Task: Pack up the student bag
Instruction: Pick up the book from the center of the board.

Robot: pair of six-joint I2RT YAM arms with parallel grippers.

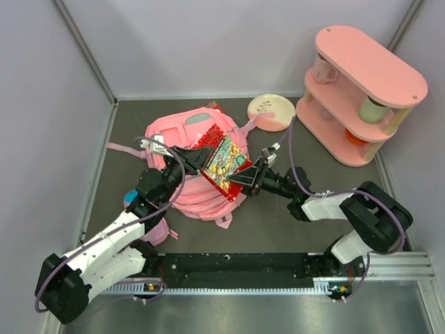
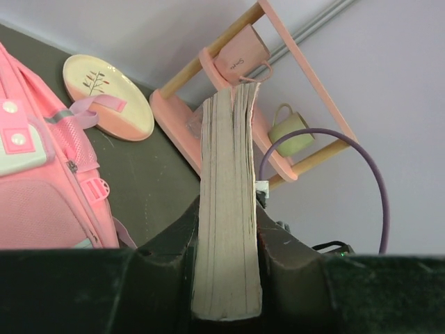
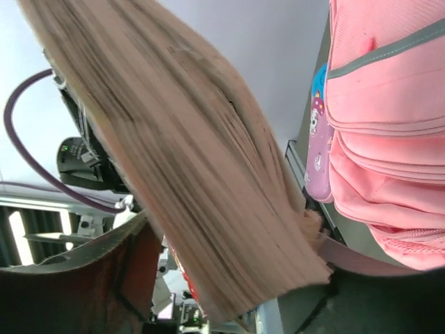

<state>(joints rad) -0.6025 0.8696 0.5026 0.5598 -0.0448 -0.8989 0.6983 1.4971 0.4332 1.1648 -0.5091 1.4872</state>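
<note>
Over the dark table, book hangs directly above student bag, left gripper clamping it, right gripper at its opposite edge, hold unclear.

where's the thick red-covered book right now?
Top view, centre: the thick red-covered book is up over the large pink fabric backpack, clamped in the left tool, with the right tool at its right edge.

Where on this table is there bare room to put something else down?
Bare table: between the pink backpack and the black rail, and the back-left corner behind the backpack. Crowded: around the plate, pink cup rack and right arm.
</note>
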